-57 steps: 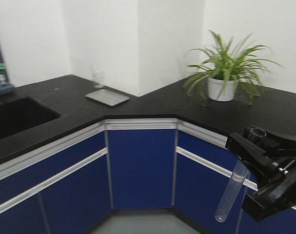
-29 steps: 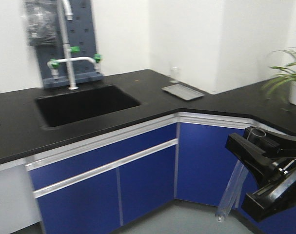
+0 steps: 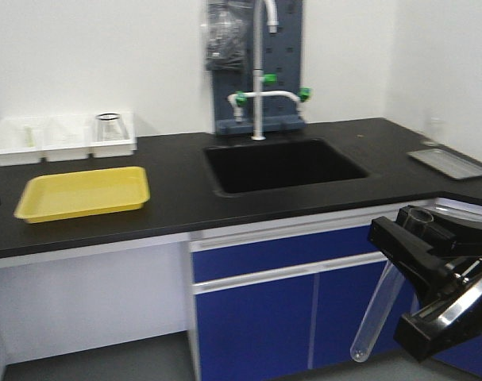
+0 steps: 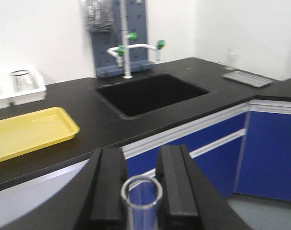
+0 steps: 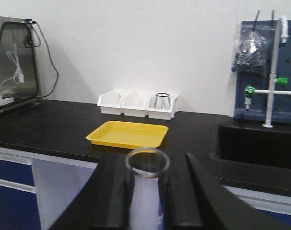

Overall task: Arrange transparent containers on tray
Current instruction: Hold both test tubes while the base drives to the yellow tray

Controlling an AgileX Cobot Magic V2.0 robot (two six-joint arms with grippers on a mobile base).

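Observation:
The yellow tray [image 3: 86, 193] lies on the black counter, left of the sink; it also shows as tray [image 4: 25, 132] and tray [image 5: 128, 134], and nothing lies in it. My right gripper [image 3: 390, 286] hangs in front of the blue cabinets, shut on a clear test tube [image 3: 379, 309] that points down. In the right wrist view the gripper [image 5: 146, 165] clamps that tube [image 5: 145, 201] just under its open rim. My left gripper [image 4: 140, 165] is likewise shut on a second test tube [image 4: 142, 194], rim facing the camera. Both grippers are well short of the tray.
A black sink [image 3: 284, 163] with a white faucet [image 3: 260, 71] sits mid-counter. White bins [image 3: 62, 136] holding a black wire tripod [image 3: 107, 127] stand behind the tray. A flat grey metal tray [image 3: 449, 163] lies far right. A glass-fronted box [image 5: 13, 62] stands at the counter's left end.
The whole view has swung left along the counter: the plant and corner have gone, and the sink, white bins and yellow tray have come in. The right gripper holds its tube as before.

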